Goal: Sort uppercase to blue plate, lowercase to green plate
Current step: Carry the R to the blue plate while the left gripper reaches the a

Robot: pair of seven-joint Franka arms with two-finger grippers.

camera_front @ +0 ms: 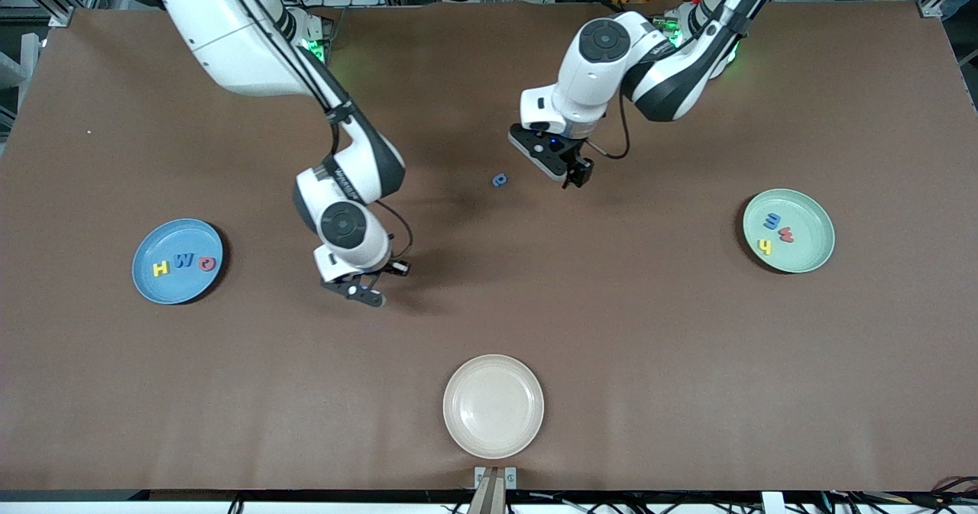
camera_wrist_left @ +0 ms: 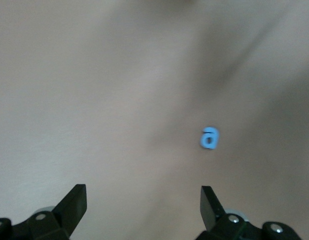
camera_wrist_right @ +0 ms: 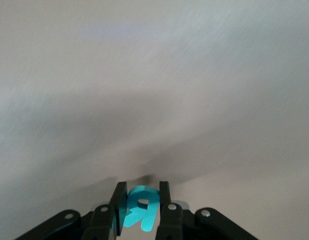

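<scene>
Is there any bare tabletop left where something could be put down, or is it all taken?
Plenty: wide bare cloth lies between the cream plate and each coloured plate. The blue plate and green plate hold three letters each. Mid-table is busier: the blue a beside the open left gripper, and the right gripper clamping a teal letter.

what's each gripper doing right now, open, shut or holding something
Left gripper: open, holding nothing, over the table near the blue a.
Right gripper: shut on the teal R, over the table.
</scene>
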